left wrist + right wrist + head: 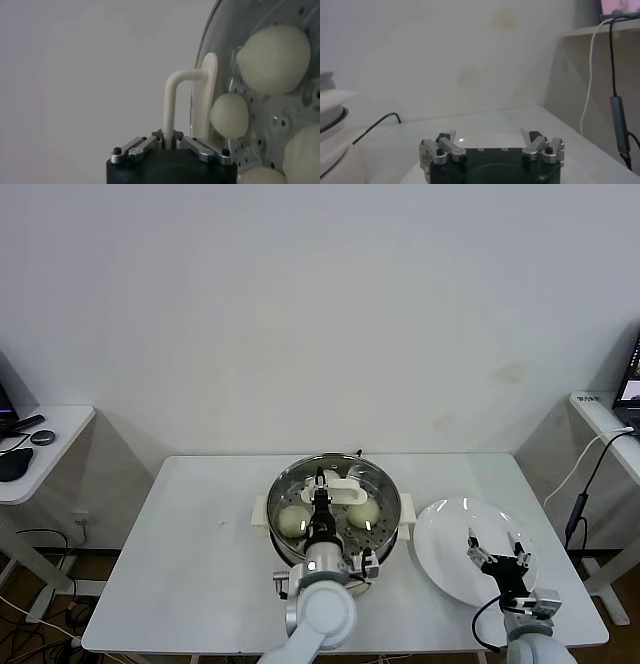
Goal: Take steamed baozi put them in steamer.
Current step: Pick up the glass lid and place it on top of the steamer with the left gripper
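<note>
While the steamed baozi lay in the steamer, the left gripper had its jaws clamped on the glass lid's handle; releasing it seemed next. The right gripper hung wide open, empty, over the plate.

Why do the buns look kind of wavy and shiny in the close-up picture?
In the left wrist view, the baozi sit behind the clear glass lid, which the left gripper grips by its white handle; curved glass bends and reflects light. In the head view, the steamer rim glints.
</note>
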Robot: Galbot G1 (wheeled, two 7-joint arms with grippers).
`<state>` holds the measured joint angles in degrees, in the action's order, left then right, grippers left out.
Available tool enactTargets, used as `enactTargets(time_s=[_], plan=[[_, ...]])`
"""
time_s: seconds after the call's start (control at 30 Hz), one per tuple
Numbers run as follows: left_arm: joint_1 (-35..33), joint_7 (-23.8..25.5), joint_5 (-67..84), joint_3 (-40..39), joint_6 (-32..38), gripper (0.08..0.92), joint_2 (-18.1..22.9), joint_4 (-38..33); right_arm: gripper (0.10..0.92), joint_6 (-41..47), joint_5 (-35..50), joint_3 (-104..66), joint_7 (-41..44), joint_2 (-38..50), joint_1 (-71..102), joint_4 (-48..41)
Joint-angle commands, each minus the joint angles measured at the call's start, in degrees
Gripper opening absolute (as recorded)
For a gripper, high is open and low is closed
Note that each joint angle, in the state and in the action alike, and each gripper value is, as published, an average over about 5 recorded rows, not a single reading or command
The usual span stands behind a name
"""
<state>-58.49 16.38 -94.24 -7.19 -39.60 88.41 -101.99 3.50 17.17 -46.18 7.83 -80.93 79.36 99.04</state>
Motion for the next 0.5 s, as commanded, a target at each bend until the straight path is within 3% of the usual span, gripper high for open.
enactTargets(time_s=[0.03, 0.2, 0.5], plan=[[-0.71, -2.35, 2.50, -0.39, 0.14, 0.174, -0.31, -1.37, 0.823, 0.10, 0.02, -0.05, 0.01, 0.01, -0.05, 0.21], [-4.35, -1.68, 5.84, -1.63, 1.41, 0.215, -3.04, -9.25, 0.823, 0.07, 0.04, -0.11, 0.02, 0.04, -0.11, 0.12], [-11.38, 0.11, 8.15, -2.75, 1.51, 0.472, -7.54, -23.15, 0.823, 0.52, 0.36, 0.18, -0.12, -0.16, -0.40, 0.15]])
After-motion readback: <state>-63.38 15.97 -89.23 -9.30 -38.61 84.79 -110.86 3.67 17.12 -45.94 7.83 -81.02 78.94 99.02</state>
